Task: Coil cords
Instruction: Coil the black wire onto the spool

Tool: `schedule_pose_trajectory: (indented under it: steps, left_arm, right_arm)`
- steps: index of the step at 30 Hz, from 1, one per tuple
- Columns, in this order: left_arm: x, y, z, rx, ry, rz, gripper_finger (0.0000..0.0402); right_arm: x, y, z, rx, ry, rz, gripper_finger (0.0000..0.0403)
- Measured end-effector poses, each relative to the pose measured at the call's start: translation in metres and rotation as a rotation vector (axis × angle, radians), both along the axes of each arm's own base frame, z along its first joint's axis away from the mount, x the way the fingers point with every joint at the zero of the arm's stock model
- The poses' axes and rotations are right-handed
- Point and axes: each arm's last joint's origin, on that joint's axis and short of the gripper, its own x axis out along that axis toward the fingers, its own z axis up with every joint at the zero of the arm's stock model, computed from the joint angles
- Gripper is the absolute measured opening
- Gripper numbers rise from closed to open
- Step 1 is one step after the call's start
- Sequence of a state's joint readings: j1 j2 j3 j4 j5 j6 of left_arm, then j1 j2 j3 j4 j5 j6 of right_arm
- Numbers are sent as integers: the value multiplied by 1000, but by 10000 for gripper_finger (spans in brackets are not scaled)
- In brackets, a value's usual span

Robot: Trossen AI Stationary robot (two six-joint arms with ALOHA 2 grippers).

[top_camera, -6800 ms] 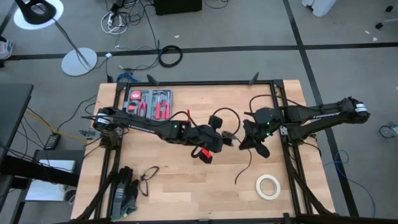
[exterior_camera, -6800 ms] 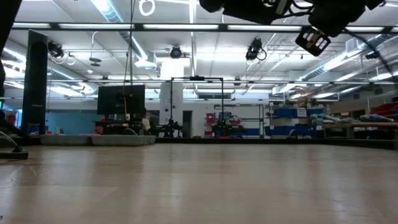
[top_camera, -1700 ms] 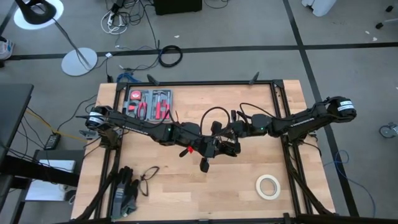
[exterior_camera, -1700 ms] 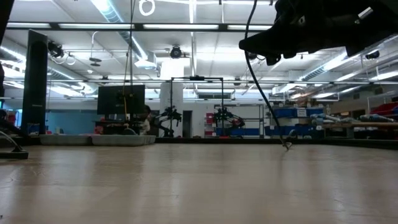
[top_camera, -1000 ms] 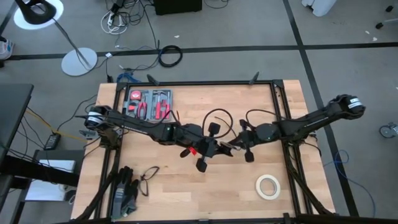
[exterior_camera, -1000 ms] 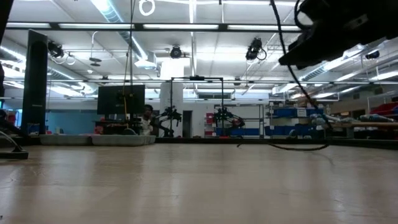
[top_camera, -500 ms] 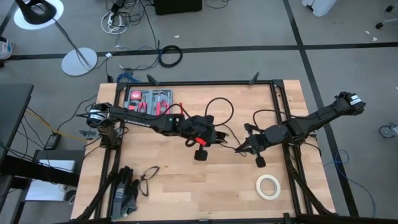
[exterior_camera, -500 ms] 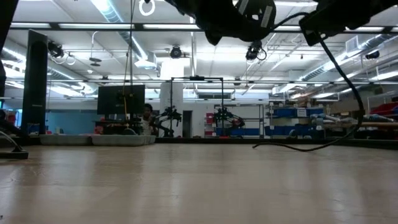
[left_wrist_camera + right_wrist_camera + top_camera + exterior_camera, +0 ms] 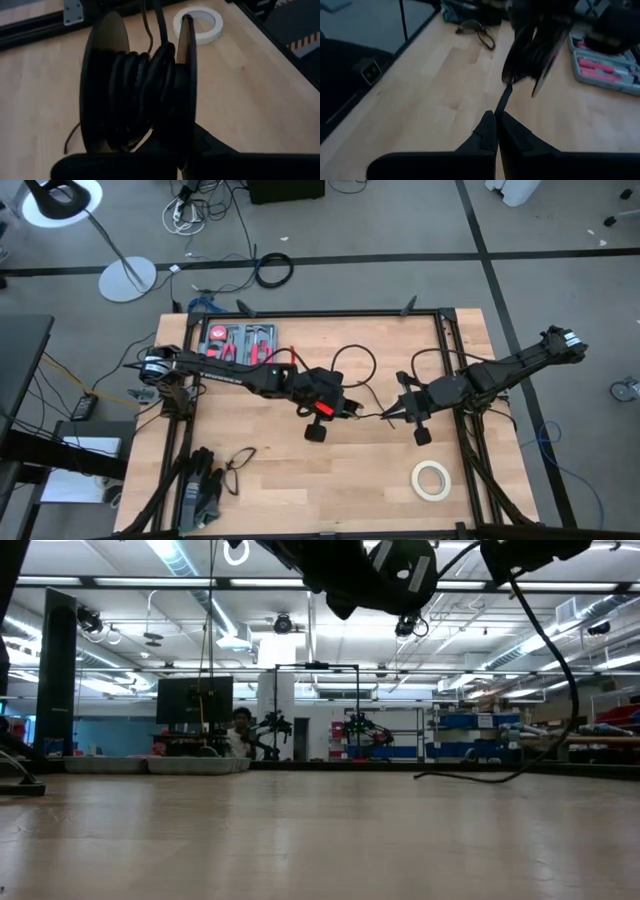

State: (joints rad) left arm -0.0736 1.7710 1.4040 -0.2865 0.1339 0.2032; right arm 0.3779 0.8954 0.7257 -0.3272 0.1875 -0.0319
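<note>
We found the right gripper (image 9: 497,125) pinching the thin black cable (image 9: 503,100) taut from the left gripper's (image 9: 322,412) black plastic spool (image 9: 137,95); excess tension risked slippage.

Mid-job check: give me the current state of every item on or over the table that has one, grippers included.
cord: partly wound on the spool, the rest running to the right gripper
spool: held by the left gripper, above the table
left gripper: shut on the spool
right gripper: shut on the cord
tape roll: lying flat, untouched
tool case: open
glasses: lying on the table
</note>
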Motion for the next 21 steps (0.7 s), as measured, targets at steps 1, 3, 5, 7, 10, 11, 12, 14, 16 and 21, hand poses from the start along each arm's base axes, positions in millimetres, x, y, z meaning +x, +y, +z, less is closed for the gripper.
schedule_pose_trajectory:
  steps: [1,3,5,7,10,11,12,14,16,21]
  left_arm:
    - [0,0,1,2,-5,-2,0]
    - [0,0,1,2,-6,-3,0]
    - [-1,0,0,2,10,-3,0]
    - [0,0,-3,-4,27,-5,0]
    - [-1,0,-5,-18,43,-14,0]
    - [0,0,-5,-20,40,-16,0]
    - [0,0,-5,-21,36,-16,0]
    - [0,0,-4,-27,26,-21,0]
    - [1,0,-4,-33,23,-26,0]
    - [2,-2,-1,-53,-7,-52,0]
  right_arm:
    - [0,0,0,-1,2,0,0]
    - [0,1,3,3,-11,3,0]
    - [0,1,4,-2,-24,3,0]
    - [1,1,5,-10,-46,9,0]
    - [4,2,9,-33,-91,26,0]
    - [5,1,10,-48,-106,30,0]
    - [6,0,11,-65,-124,32,0]
    - [8,-4,14,-103,-164,27,0]
    - [11,-8,17,-144,-202,28,0]
    - [19,-18,22,-211,-272,43,0]
